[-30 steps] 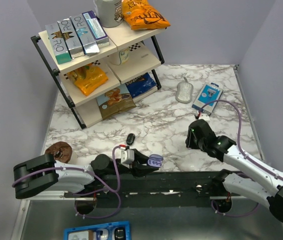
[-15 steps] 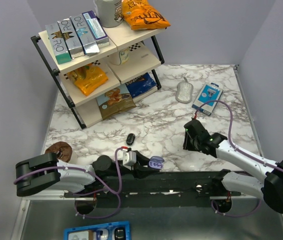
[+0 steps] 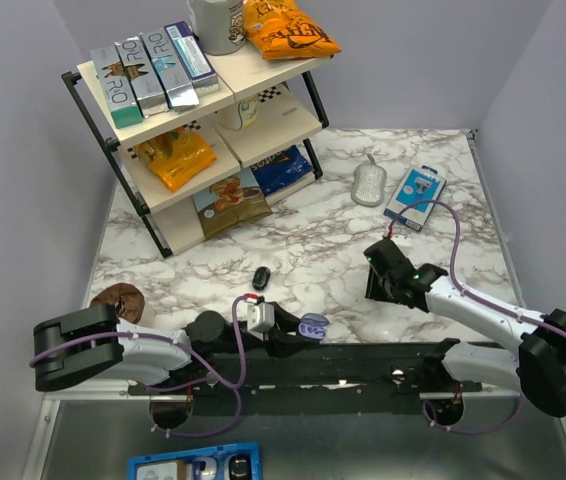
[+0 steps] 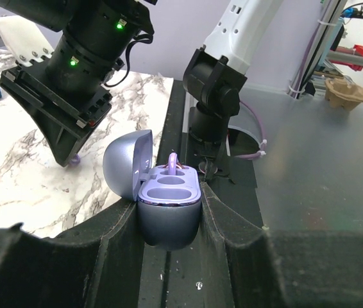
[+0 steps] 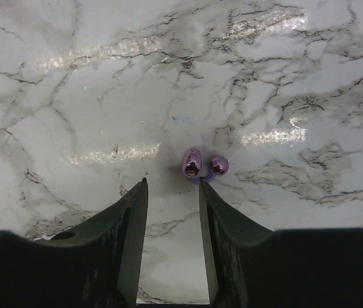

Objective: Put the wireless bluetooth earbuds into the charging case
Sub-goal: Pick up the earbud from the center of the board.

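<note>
My left gripper (image 3: 298, 330) is shut on the lavender charging case (image 3: 312, 324), held lid-open at the table's near edge. In the left wrist view the case (image 4: 168, 218) sits between my fingers; a purple earbud (image 4: 173, 162) stands in its far slot and the near slot is bare. A second glossy purple earbud (image 5: 197, 163), not black, lies on the marble. My right gripper (image 5: 172, 183) is open and empty, fingertips low over the table just short of it and slightly left. In the top view my right gripper (image 3: 378, 285) hides this bud.
A small black oval object (image 3: 261, 277) lies on the marble left of centre. A shelf (image 3: 203, 120) of snack packs stands at back left. A clear mouse-shaped item (image 3: 368, 184) and a blue packet (image 3: 415, 195) lie at back right. A brown round object (image 3: 119, 299) sits at left.
My right gripper has come lower and tilted down towards the marble. My left gripper and the case have barely shifted.
</note>
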You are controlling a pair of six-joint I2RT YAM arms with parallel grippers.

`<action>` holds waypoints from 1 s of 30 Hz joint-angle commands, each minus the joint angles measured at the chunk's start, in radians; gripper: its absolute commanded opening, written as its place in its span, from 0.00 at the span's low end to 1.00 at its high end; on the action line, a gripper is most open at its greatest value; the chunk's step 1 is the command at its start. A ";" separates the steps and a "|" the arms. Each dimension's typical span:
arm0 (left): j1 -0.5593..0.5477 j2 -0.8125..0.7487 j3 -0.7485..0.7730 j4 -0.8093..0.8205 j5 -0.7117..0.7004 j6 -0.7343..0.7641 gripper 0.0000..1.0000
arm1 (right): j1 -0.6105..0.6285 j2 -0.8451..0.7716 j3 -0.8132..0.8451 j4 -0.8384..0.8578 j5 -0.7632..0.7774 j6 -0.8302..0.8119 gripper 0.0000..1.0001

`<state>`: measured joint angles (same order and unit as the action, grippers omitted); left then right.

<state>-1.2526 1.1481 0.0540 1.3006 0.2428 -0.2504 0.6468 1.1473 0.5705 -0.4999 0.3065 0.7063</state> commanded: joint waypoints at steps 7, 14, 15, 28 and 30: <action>-0.007 0.018 -0.037 0.166 -0.008 0.016 0.00 | 0.001 0.046 0.009 0.027 0.046 0.019 0.44; -0.008 0.019 -0.039 0.166 -0.010 0.017 0.00 | 0.001 0.074 0.026 0.030 0.060 0.032 0.39; -0.007 0.019 -0.039 0.166 -0.008 0.016 0.00 | 0.002 0.077 0.029 0.031 0.060 0.033 0.38; -0.010 0.041 -0.048 0.198 -0.004 0.005 0.00 | 0.001 0.149 0.095 0.049 0.056 0.050 0.27; -0.008 0.041 -0.046 0.200 -0.002 0.005 0.00 | 0.001 0.169 0.103 0.052 0.049 0.053 0.27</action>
<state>-1.2526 1.1828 0.0540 1.3006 0.2424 -0.2512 0.6468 1.2778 0.6395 -0.4671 0.3344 0.7345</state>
